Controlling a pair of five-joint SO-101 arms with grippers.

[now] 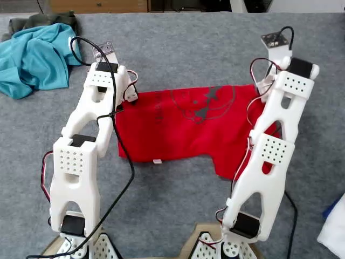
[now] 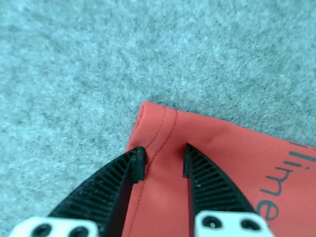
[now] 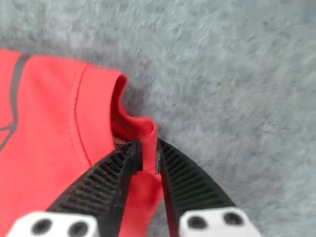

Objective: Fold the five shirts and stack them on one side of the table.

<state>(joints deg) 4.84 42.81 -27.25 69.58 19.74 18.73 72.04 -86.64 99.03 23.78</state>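
A red shirt (image 1: 183, 127) with a dark print lies partly folded in the middle of the grey table. My left gripper (image 2: 162, 162) stands partly shut at the shirt's far left corner (image 2: 158, 123), its fingertips (image 2: 138, 163) straddling the hem with flat cloth between them. In the high view that gripper (image 1: 129, 97) sits at the shirt's left edge. My right gripper (image 3: 149, 157) is closing on a raised fold of the red shirt (image 3: 54, 123) at its far right corner. The high view shows it (image 1: 264, 86) there.
A crumpled teal shirt (image 1: 32, 54) lies at the far left, with a dark olive garment (image 1: 43, 21) behind it. White and blue cloth (image 1: 335, 218) shows at the right edge. Grey felt (image 1: 178, 210) lies bare in front of the red shirt.
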